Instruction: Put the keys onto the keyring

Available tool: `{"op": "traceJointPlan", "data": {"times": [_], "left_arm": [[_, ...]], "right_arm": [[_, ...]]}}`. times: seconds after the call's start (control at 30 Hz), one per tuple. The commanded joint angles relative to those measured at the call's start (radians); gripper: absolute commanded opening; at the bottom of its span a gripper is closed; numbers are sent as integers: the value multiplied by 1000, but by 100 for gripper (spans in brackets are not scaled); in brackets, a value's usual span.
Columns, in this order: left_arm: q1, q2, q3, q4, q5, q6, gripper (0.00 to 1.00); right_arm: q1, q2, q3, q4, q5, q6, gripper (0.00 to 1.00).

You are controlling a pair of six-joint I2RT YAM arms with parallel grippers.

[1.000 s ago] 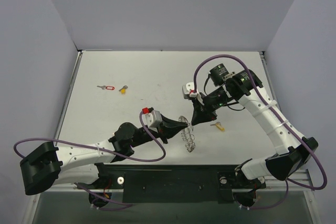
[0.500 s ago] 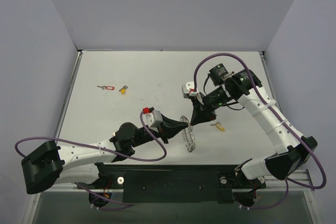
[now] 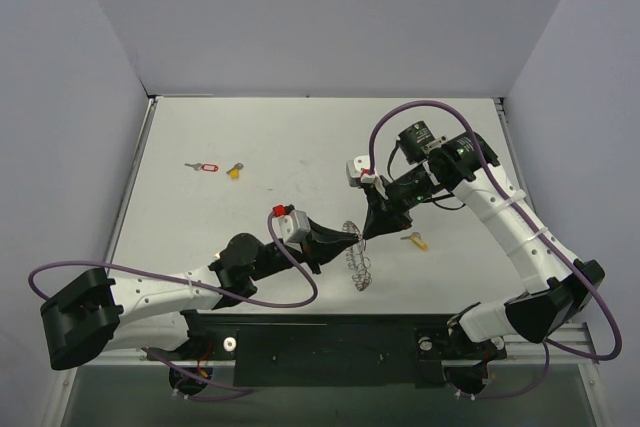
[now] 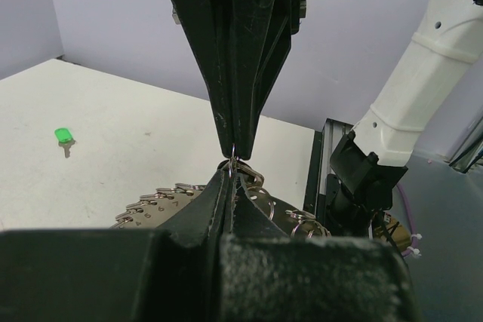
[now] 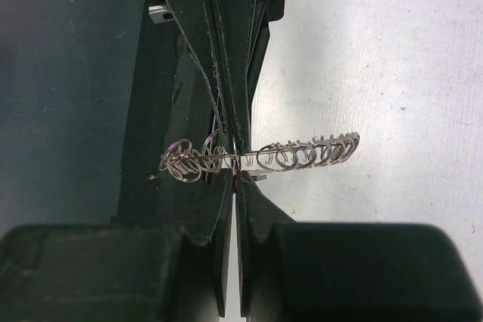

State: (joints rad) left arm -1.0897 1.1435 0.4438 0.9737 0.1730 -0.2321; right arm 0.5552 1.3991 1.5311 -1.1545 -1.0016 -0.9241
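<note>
**A:** Where is the keyring, and who has it?

**B:** The keyring (image 3: 359,265), a coil of silvery wire loops, is held in the air above the front part of the white table (image 3: 200,217). The left gripper (image 3: 352,238) and right gripper (image 3: 370,234) meet tip to tip at its far end. Each has its fingers pressed together with only a hairline between them. Both seem to pinch the same stretch of wire. Whether a key is caught there too, I cannot tell.

**A:** How does the ring lie against the fingers?

**B:** In the right wrist view it is edge-on, and its long axis runs crosswise to both pairs of fingers. More loops lie to one side of the pinch than the other.

**A:** And the keys?

**B:** They are loose on the table. An orange-yellow key (image 3: 415,241) lies just to the right of the right gripper, and both grippers are about equally near to it. A red-tagged key (image 3: 205,167) and a yellow-headed key (image 3: 235,171) lie side by side, far left. The left wrist view shows a green-headed key (image 4: 63,136).
</note>
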Motion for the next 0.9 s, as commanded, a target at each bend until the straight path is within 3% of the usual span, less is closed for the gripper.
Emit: {"op": "traceJointPlan", "data": {"times": [0.0,0.87], "left_arm": [[2,-2,42,0,28,10,0],[16,-51,26,-3,17,4,0]], "right_arm": [[-5,3,-3,3,-63,5,0],[25,32,-38,45,4,51,0]]}}
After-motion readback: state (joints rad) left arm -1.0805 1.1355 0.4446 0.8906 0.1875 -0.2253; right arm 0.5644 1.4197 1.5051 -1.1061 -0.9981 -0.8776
